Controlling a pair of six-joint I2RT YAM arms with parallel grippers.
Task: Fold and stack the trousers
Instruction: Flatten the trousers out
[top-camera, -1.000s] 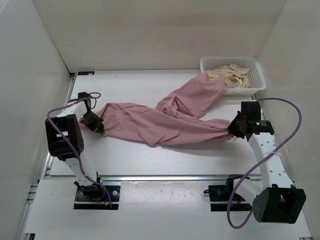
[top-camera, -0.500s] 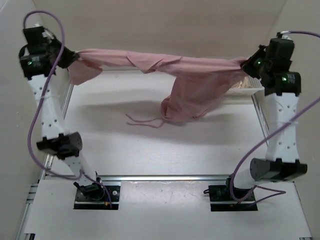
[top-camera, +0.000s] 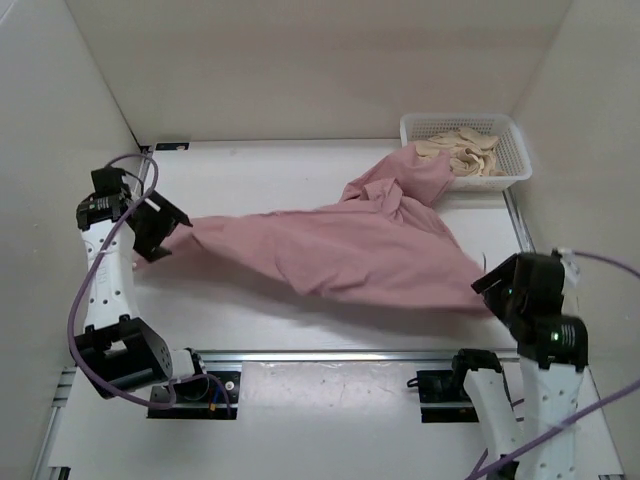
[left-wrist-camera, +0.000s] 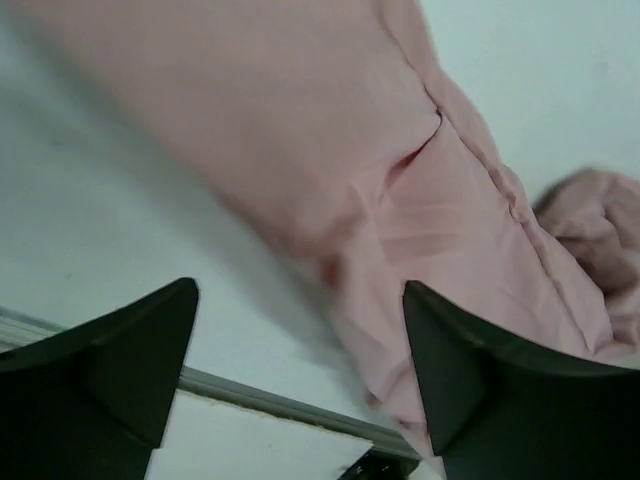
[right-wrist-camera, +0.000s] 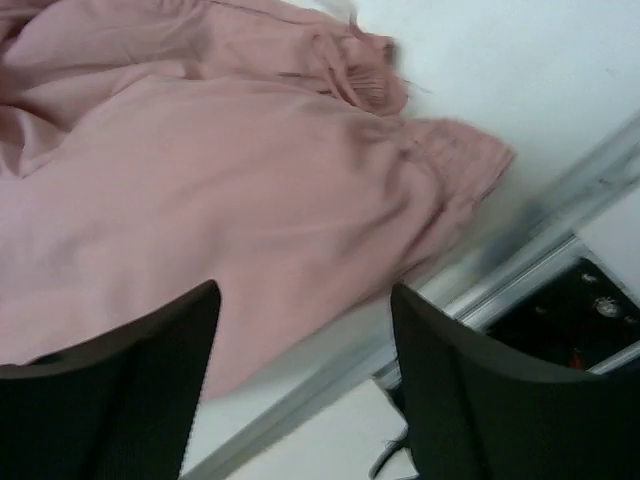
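Note:
The dusty-pink trousers (top-camera: 350, 250) are dropping spread out onto the table, one end bunched up against the white basket (top-camera: 515, 150). My left gripper (top-camera: 172, 232) hovers at the cloth's left end with its jaws open; in the left wrist view the trousers (left-wrist-camera: 400, 180) run past the left gripper (left-wrist-camera: 300, 288), and nothing is pinched. My right gripper (top-camera: 497, 288) is at the cloth's near right corner, also open. In the right wrist view the trousers (right-wrist-camera: 200, 150) lie ahead of the right gripper (right-wrist-camera: 305, 290), with the gathered waistband (right-wrist-camera: 450, 160) showing.
The white basket at the back right holds beige cloth (top-camera: 465, 150). A metal rail (top-camera: 330, 353) runs along the table's near edge, just under the trousers' front hem. White walls close in the left, right and back sides.
Both arms held the trousers stretched high between them; they have now come down and toward the near edge. Both grippers have opened and the trousers are still dropping to the table.

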